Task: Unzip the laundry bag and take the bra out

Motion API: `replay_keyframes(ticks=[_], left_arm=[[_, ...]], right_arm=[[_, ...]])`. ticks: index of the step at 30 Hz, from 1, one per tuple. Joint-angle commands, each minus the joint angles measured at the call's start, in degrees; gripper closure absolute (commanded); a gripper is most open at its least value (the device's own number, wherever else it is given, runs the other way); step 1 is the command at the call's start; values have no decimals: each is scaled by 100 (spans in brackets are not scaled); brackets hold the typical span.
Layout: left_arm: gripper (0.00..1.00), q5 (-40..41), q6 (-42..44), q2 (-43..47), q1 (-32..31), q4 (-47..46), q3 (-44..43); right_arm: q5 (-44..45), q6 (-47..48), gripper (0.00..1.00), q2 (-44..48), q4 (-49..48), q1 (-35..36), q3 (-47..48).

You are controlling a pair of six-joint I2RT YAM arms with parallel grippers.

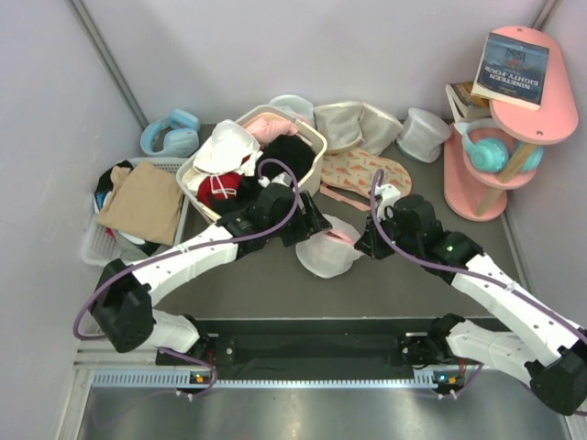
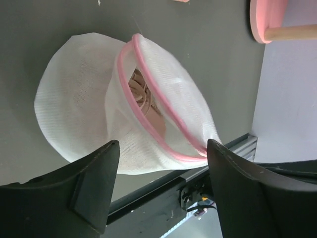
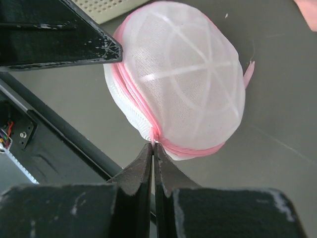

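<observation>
The laundry bag [image 1: 327,249] is seen on the counter [image 1: 275,293]. The right end effector [image 3: 153,148] is shown pinched onto its pink rim in the right wrist view. Only the left wrist view, past the spread left end effector [image 2: 162,148], reveals the bra [image 2: 143,96] inside.

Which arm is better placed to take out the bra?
Left. The left arm holds its jaws open before the gap in the pink-rimmed round white mesh laundry bag, where the pale pink bra shows. The right arm has its jaws shut on the rim.
</observation>
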State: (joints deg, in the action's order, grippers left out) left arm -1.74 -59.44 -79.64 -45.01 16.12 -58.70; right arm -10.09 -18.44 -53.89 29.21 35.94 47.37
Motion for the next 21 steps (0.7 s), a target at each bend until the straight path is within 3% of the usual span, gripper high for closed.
replay_keyframes(ticks=[1, 12, 16, 21], left_arm=[[22, 24, -375, 325, -69, -214, 112], [21, 253, -832, 572, -306, -197, 359], [27, -10, -868, 432, -324, -153, 368], [46, -98, -894, 414, -341, -214, 491]], right_arm=[[-63, 113, 100, -192, -81, 88, 97], [24, -292, 100, -992, -829, 1203, 351], [77, -231, 100, -1141, -785, 1319, 527], [130, -213, 100, -1150, -750, 1336, 545]])
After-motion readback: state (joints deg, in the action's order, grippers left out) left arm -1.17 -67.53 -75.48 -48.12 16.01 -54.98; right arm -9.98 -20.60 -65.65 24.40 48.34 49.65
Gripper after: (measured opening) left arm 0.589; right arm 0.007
